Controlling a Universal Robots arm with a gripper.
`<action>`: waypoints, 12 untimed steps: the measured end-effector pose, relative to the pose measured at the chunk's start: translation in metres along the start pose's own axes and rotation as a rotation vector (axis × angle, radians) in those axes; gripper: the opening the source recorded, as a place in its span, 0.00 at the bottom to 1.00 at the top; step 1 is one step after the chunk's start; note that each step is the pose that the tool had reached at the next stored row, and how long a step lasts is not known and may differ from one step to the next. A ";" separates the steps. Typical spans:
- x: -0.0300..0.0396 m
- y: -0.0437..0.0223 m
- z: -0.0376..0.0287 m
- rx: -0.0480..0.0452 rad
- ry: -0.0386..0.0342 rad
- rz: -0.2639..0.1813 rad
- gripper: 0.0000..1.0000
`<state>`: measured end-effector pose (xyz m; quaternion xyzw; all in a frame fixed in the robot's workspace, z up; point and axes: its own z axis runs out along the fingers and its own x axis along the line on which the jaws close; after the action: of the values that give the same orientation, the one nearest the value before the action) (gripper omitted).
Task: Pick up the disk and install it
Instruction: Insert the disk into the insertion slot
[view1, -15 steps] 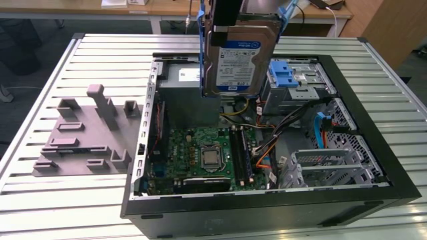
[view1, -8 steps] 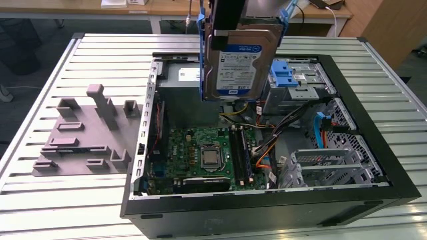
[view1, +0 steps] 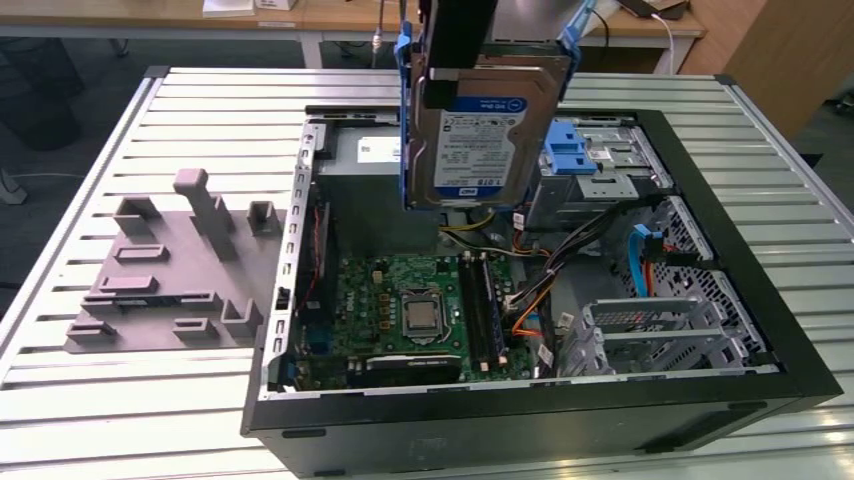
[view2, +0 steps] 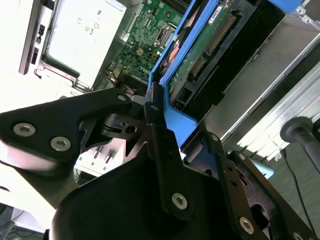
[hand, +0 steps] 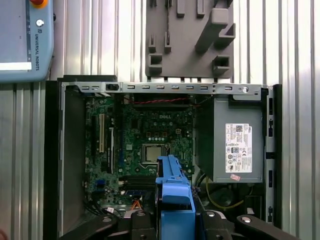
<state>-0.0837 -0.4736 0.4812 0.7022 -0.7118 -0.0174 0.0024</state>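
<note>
The gripper (view2: 177, 119) clenched the disk (view1: 478, 130) by its blue frame above the open case (view1: 534, 430) (exterior view showed its label, second wrist view its circuit board).

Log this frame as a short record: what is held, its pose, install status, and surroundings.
held: the disk, clamped by its blue frame in the gripper, jaws partly open
pose: upright, label toward the exterior view, above the open computer case
install status: not seated in the case
surroundings: grey fixture plate on the slatted table, at the exterior view's left of the case
</note>
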 end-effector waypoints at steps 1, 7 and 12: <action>0.0003 0.0000 0.0000 0.0000 0.0000 0.000 0.36; 0.0005 -0.0011 0.0000 -0.0001 0.0002 0.000 0.36; 0.0016 -0.0201 -0.0003 0.0000 0.0001 0.000 0.36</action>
<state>-0.0636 -0.4755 0.4809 0.7022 -0.7118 -0.0174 0.0024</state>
